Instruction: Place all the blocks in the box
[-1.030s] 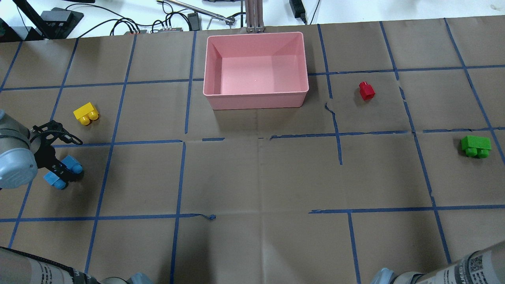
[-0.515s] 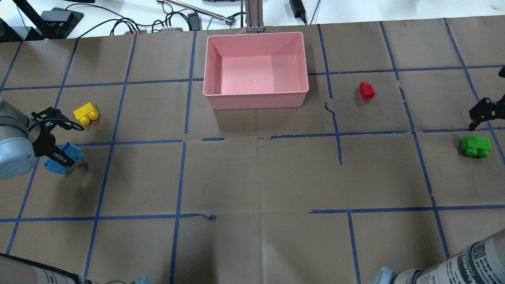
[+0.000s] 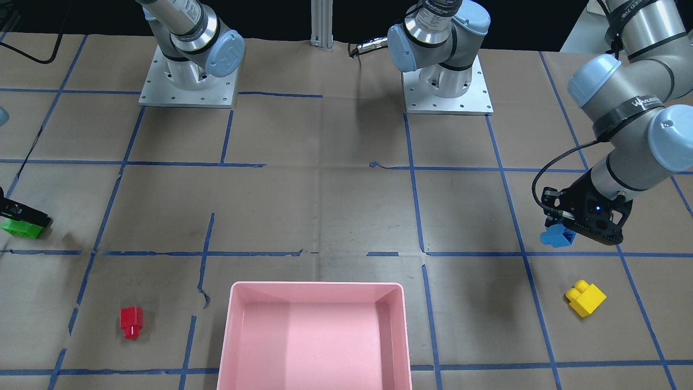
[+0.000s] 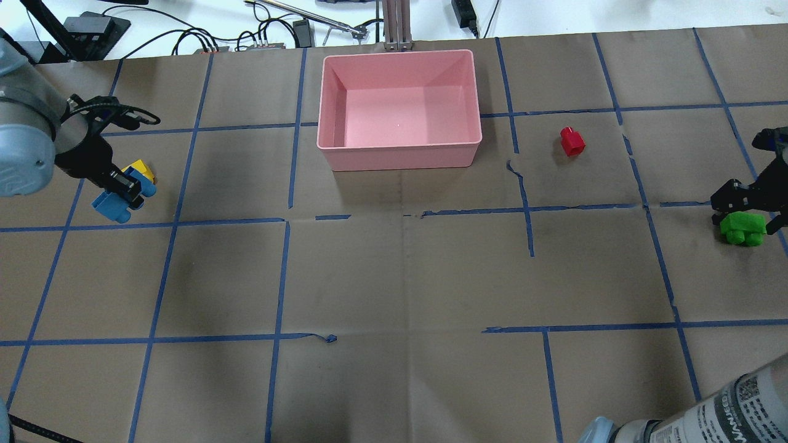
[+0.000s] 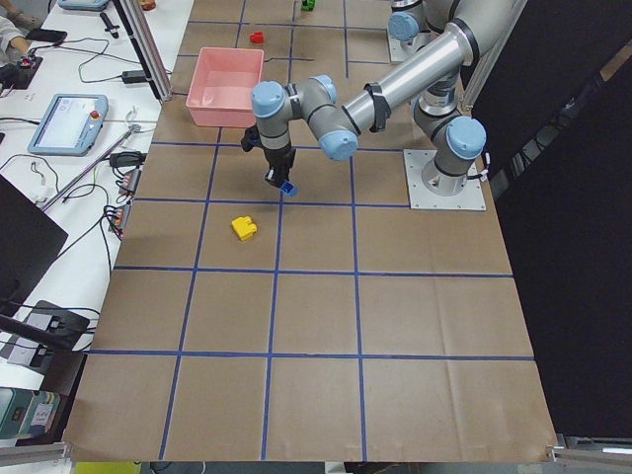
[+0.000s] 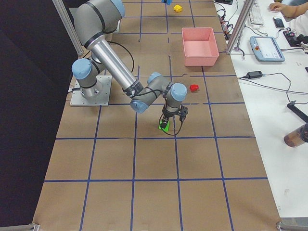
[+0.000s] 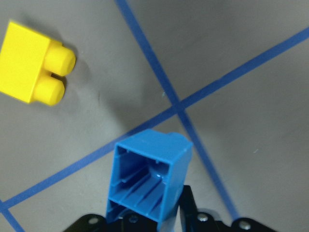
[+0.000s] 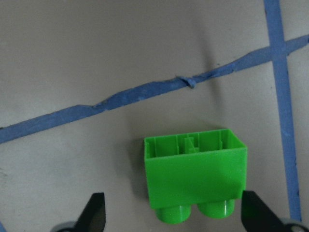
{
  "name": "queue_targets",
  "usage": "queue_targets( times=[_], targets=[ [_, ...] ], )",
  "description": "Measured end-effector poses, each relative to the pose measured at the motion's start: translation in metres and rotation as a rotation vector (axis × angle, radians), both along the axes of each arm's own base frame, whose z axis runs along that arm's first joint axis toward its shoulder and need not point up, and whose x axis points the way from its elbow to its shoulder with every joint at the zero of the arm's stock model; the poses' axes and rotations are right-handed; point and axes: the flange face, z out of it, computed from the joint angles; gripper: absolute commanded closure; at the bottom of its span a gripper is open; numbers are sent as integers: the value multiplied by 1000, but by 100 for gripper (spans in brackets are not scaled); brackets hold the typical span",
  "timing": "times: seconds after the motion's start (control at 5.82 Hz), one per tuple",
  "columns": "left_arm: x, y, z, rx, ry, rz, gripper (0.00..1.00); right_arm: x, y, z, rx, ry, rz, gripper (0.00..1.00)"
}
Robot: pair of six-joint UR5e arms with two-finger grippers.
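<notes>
My left gripper (image 4: 123, 187) is shut on the light blue block (image 4: 112, 208) and holds it off the table, its hollow underside showing in the left wrist view (image 7: 149, 179). The yellow block (image 4: 140, 167) lies on the table just beyond, partly hidden by it in the overhead view, and shows fully in the front view (image 3: 586, 298). My right gripper (image 4: 746, 209) is open over the green block (image 4: 743, 229), with a finger (image 8: 94, 212) on either side of the block (image 8: 195, 179). The red block (image 4: 572, 141) lies right of the pink box (image 4: 400, 154), which holds nothing.
Brown paper with a blue tape grid covers the table. An aluminium post (image 4: 397, 24) and cables stand just behind the box. The two arm bases (image 3: 189, 81) sit at the robot's side of the table.
My left gripper has lifted the light blue block and carried it toward the far side, up to the yellow block. My right gripper has come in from the right edge to over the green block.
</notes>
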Motion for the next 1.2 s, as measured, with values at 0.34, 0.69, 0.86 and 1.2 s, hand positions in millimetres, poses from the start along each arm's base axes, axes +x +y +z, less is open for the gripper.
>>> queue_targets(
  times=[0.34,0.69,0.86,1.2],
  targets=[
    [-100,-52,45,-74,23,99,100,-6,-1,-5,12,27,52,0],
    [-206,-114,70,-163,78,167,100,-6,-2,-6,14,29,59,34],
    [-263,-143,68,-191,91,162,100,-7,-2,-6,13,33,54,52],
    [-353,-174,26,-186,102,120,96,-8,-2,-5,14,38,52,72]
  ],
)
